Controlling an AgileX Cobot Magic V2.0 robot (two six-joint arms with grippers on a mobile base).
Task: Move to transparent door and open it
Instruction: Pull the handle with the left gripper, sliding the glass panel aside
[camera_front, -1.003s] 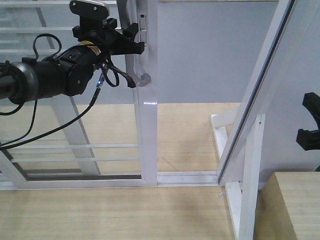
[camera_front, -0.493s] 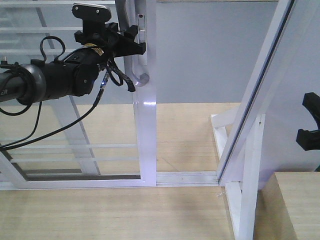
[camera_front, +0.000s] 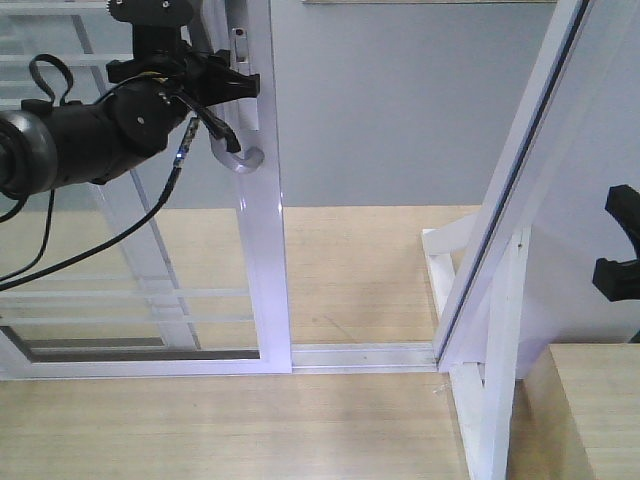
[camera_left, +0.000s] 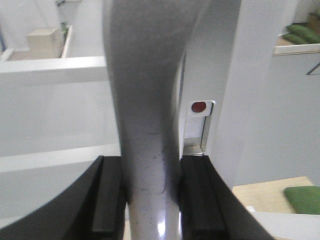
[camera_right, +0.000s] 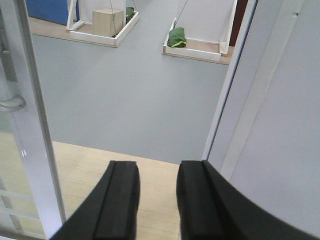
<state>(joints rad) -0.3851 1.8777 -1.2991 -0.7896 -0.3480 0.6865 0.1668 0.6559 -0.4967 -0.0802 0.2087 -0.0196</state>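
Two black pads (camera_left: 107, 200) of the left gripper (camera_front: 240, 85) press on either side of the curved grey handle (camera_front: 238, 150), so the jaws are clamped on it. The handle sits on the right stile of the transparent door (camera_front: 265, 260), whose foot stands in a white floor rail (camera_front: 360, 355). Right of the door is an open gap, then a slanting white frame post (camera_front: 500, 230). Further right, well apart from the door, the right gripper (camera_right: 156, 200) hangs with its jaws narrowly parted, holding nothing.
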